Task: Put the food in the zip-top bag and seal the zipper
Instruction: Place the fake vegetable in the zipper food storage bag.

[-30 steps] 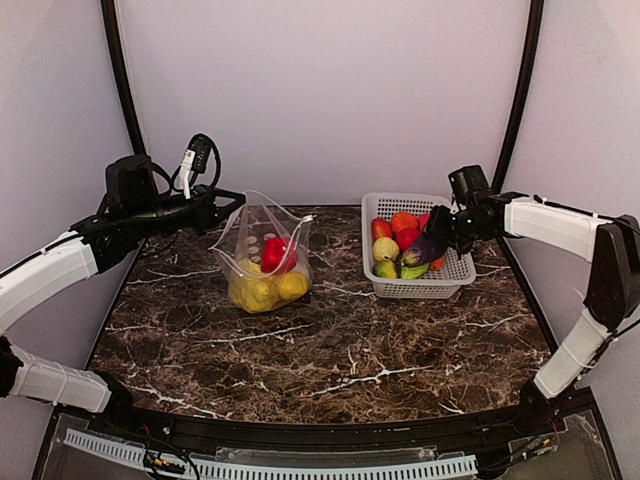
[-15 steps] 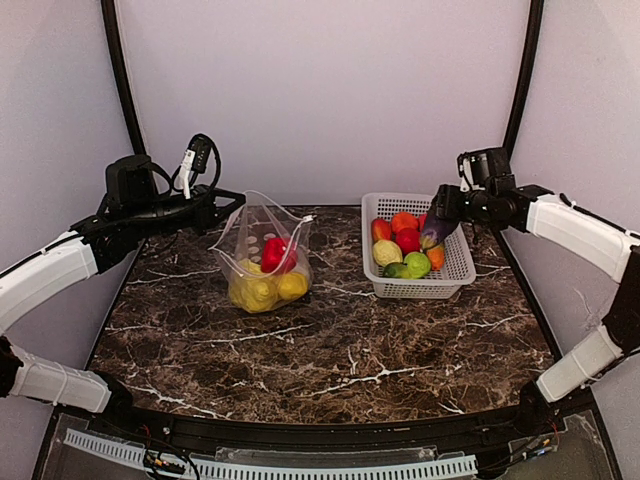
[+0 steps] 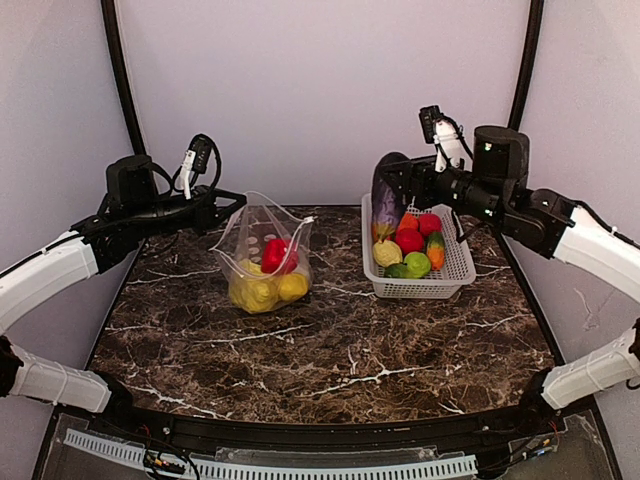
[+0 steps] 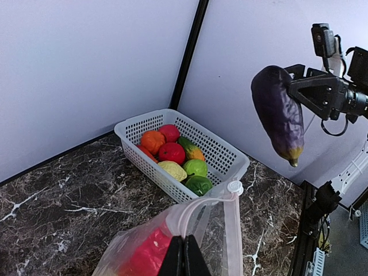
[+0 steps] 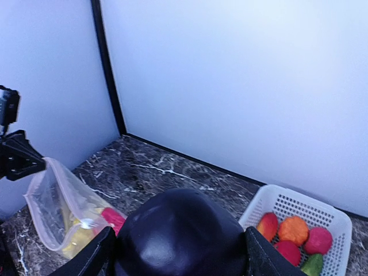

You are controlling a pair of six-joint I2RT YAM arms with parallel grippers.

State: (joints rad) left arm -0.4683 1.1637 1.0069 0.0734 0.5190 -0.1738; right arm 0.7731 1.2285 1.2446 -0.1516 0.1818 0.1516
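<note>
purple eggplant [image 3: 381, 200] held aloft in right tool [image 3: 398, 182]

eggplant [image 5: 181, 230] base cut off, bag [image 4: 201, 230] bottom cropped

- I see a dark brown marble-patterned table [image 3: 330, 350] with white veins.
- Plain pale lilac walls [image 3: 320, 90] enclose it left, far and right (soft, even light).
- Black posts [image 3: 120, 80] stand in both far corners.
</note>
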